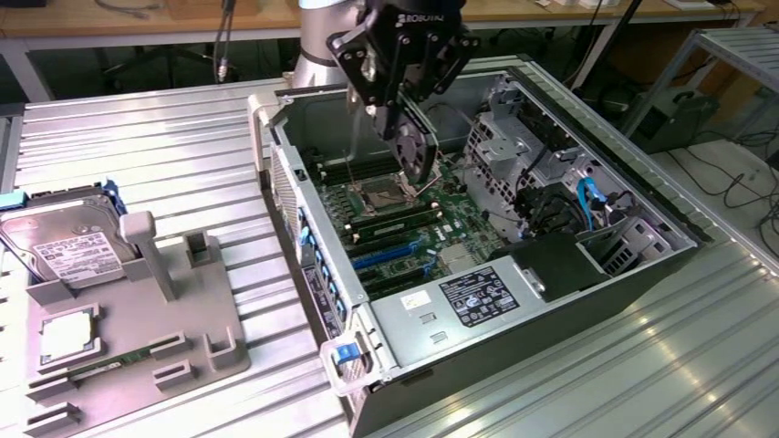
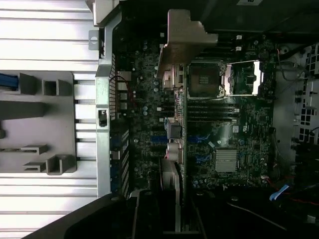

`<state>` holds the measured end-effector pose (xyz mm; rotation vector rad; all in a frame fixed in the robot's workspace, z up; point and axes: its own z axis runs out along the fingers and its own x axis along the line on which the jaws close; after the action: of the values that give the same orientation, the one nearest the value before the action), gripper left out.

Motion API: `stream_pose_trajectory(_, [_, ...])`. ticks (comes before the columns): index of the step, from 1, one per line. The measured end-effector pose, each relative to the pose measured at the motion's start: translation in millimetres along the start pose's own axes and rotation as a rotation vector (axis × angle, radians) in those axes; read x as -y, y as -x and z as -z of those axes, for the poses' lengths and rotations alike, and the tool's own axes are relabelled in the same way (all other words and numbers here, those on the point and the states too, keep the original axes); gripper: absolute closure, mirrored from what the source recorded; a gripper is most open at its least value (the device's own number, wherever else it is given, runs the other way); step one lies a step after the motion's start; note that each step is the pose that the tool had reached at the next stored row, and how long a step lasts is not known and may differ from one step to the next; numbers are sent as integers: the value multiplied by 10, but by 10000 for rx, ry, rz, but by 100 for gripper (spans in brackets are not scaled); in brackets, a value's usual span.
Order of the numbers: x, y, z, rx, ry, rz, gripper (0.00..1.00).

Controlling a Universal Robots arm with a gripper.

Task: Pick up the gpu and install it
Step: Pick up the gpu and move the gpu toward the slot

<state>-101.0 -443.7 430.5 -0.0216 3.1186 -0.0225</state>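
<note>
The gpu (image 1: 417, 155) is a thin black card hanging on edge over the open computer case (image 1: 633, 274), above the motherboard (image 1: 414, 228) near the CPU socket (image 1: 375, 193). My gripper (image 1: 406, 123) is shut on the card's upper part and is above the case opening. In the wrist view the gpu (image 2: 180, 149) appears edge-on, with its silver bracket (image 2: 184, 40) at the far end and my gripper (image 2: 172, 219) close to the camera. The card hangs above the board, over the blue slots (image 2: 159, 139), and is not seated in one.
A grey parts fixture (image 1: 182, 319) lies on the ribbed metal table at the exterior view's left, holding a silver hard drive (image 1: 67, 239), a CPU (image 1: 67, 333) and a green memory stick (image 1: 104, 365). Drive cages and blue cables (image 1: 590, 205) fill the case's far side.
</note>
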Motion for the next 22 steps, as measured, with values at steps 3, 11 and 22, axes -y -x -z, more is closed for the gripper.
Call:
stream_pose_trajectory(3, [0,131,-20,1,0,-12,72])
stream_pose_trajectory(11, [-6,461,-72,0,-1,-61,72])
stream_pose_trajectory(22, [-20,893,-179,-9,-14,-646,72])
